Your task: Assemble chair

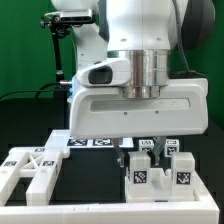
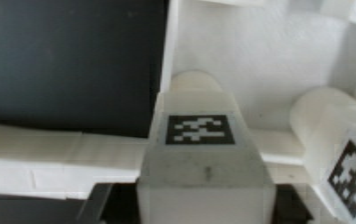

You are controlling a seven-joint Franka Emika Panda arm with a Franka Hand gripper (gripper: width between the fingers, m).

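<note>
— Nearest you in the exterior view?
— Chair parts: a cross-braced frame (image 1: 30, 168), cut off at the edge, and two tagged blocks. Your gripper (image 1: 144, 158) straddles the first block (image 1: 143, 178); gripping or loose, you cannot tell.
— And the wrist view?
— Blurred. First block's tag fills it; second block (image 2: 335, 130) is cropped, fingertips just seen at the bottom edge. Only the exterior view shows the frame.

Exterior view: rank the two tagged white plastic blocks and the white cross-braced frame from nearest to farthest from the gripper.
1. White plastic block with a tag: directly beneath the gripper.
2. Second tagged white block: right beside the first, on the exterior view's right.
3. White cross-braced frame: well away, at the exterior view's left edge.
</note>
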